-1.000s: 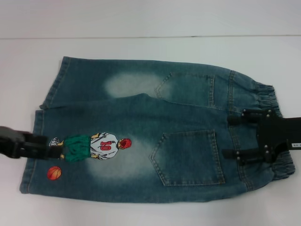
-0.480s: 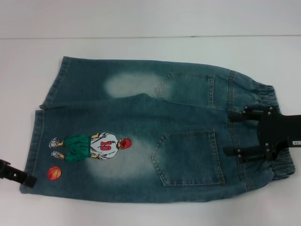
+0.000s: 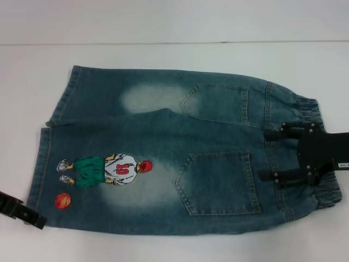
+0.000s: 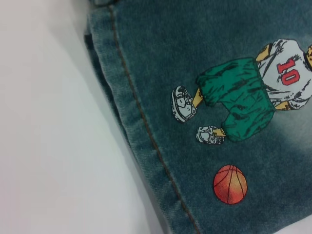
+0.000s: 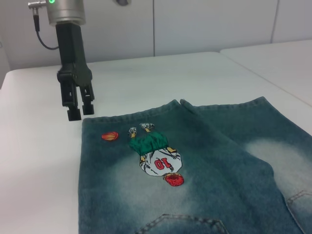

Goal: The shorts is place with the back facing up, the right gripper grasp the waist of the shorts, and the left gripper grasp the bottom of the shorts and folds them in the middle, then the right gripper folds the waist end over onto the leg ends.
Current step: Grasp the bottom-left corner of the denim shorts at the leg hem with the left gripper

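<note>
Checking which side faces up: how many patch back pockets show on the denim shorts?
2: one patch pocket near the right gripper on the near leg, the other pocket on the far leg of the faded blue-green denim shorts.

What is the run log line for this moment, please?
shorts: flat on table, back up | right gripper: open over waist | left gripper: low beside leg ends, off cloth, holds nothing

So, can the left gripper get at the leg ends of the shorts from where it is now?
Probably yes. The left gripper hangs above the table just outside the near corner of the leg ends, apart from the shorts. Nothing lies between them.
</note>
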